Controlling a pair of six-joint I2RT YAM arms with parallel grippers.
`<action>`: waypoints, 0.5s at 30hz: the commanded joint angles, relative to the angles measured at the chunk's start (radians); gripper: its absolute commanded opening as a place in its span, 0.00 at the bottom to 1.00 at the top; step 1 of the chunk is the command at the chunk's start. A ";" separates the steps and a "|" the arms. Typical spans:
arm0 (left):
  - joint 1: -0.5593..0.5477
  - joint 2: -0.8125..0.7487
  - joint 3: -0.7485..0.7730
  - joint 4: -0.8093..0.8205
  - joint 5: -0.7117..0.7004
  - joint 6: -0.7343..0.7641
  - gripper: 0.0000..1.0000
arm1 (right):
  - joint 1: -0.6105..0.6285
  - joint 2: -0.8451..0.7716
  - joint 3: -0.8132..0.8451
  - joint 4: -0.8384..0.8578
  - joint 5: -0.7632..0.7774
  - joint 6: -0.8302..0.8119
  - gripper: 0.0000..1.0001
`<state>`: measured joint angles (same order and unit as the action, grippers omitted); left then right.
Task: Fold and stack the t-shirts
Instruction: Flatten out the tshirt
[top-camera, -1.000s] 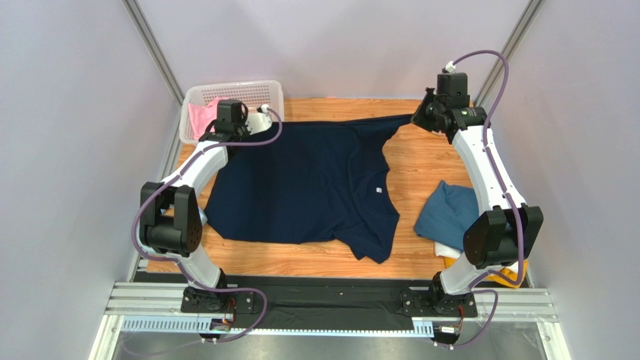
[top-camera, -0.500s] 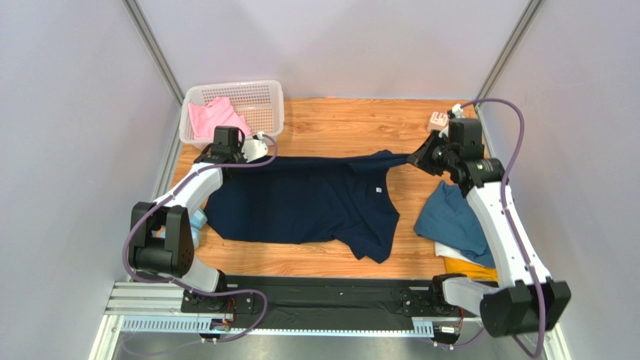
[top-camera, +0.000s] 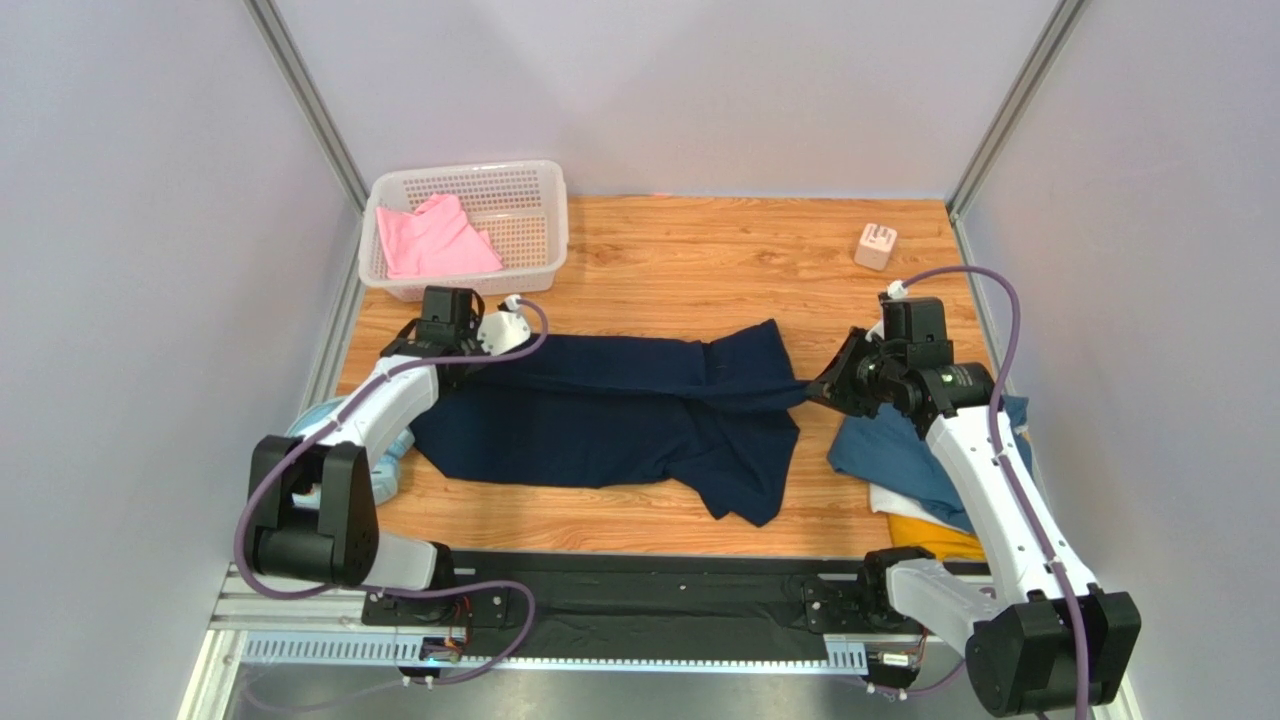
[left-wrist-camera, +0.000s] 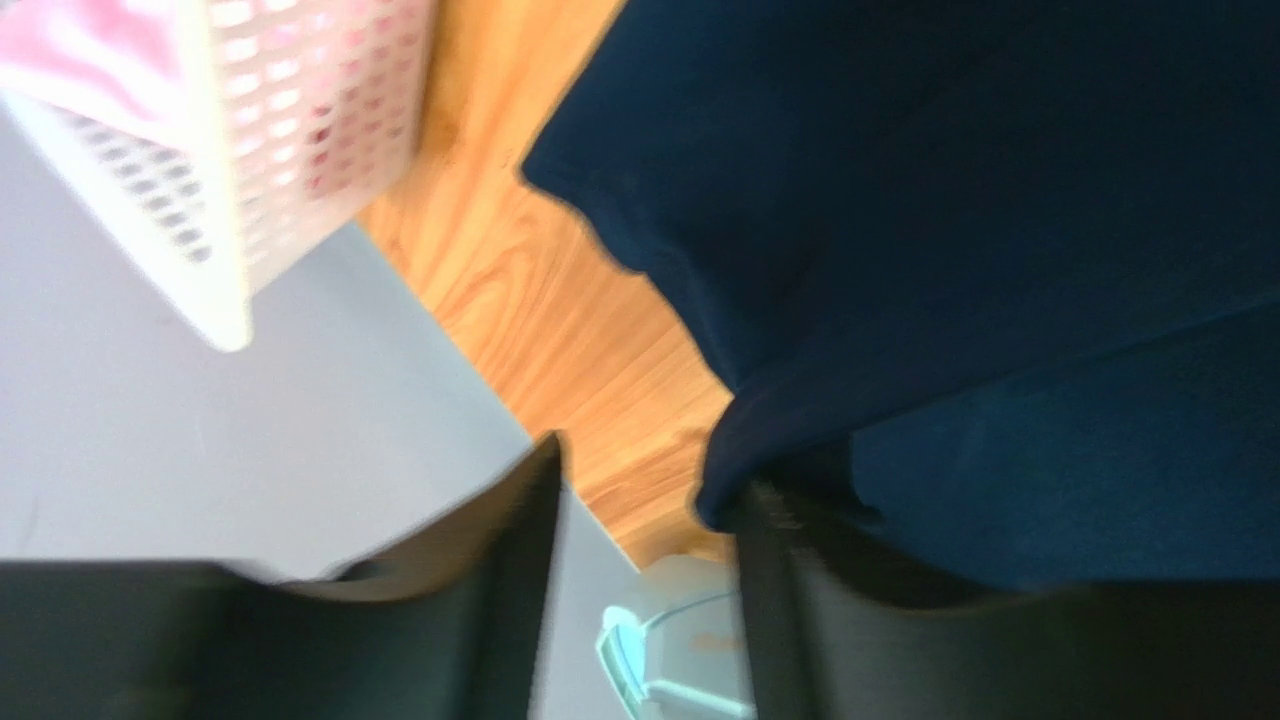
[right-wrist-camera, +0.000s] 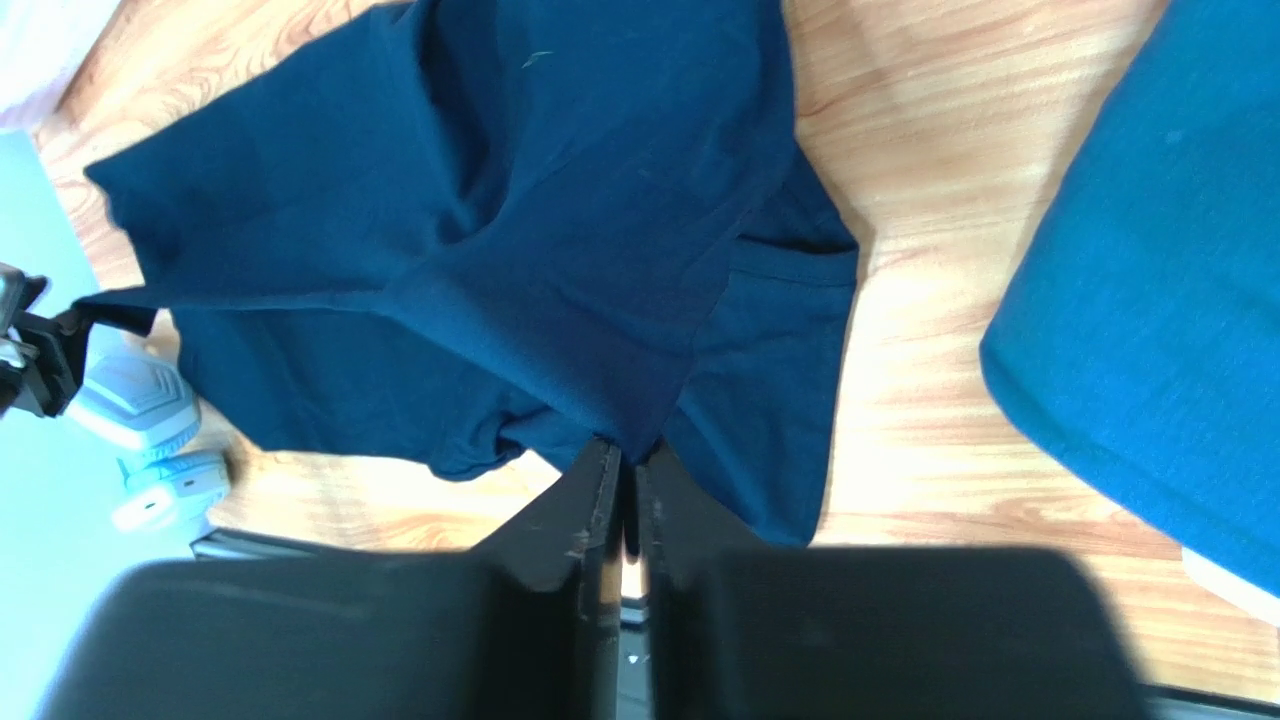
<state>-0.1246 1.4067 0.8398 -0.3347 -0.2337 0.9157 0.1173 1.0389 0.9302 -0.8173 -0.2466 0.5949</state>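
Note:
The navy t-shirt (top-camera: 631, 413) lies folded over on itself across the middle of the wooden table (top-camera: 706, 255). My left gripper (top-camera: 457, 365) is at its left end, jaws open; in the left wrist view (left-wrist-camera: 649, 473) the navy cloth (left-wrist-camera: 977, 225) drapes against the right finger only. My right gripper (top-camera: 821, 395) is at the shirt's right end, its jaws (right-wrist-camera: 624, 458) nearly together with a point of navy cloth (right-wrist-camera: 526, 225) pinched at the tips. A teal t-shirt (top-camera: 902, 435) lies on a white one (top-camera: 899, 504) and a mustard one (top-camera: 939, 537) at the right. The pink t-shirt (top-camera: 428, 237) is in the basket.
A white mesh basket (top-camera: 519, 188) stands at the back left corner. A small pale cube (top-camera: 875, 245) sits at the back right. A light blue object (top-camera: 361, 450) lies off the table's left edge beneath the left arm. Grey walls close in both sides.
Both arms pulled the navy shirt's far edge toward the near side, folding it over itself. The left jaws have opened and let the cloth go; the basket and cube are uncovered.

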 joint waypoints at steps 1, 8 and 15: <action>0.010 -0.121 0.044 0.002 0.016 -0.028 0.62 | 0.008 -0.007 0.100 -0.020 -0.046 0.025 0.28; 0.010 -0.184 0.150 -0.127 0.108 -0.109 0.98 | 0.057 0.099 0.219 0.018 -0.120 0.058 0.47; 0.010 -0.094 0.180 -0.129 0.106 -0.146 0.94 | 0.094 0.406 0.257 0.236 -0.074 0.068 0.37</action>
<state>-0.1215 1.2610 0.9840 -0.4343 -0.1509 0.8158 0.1963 1.3052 1.1431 -0.7162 -0.3164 0.6426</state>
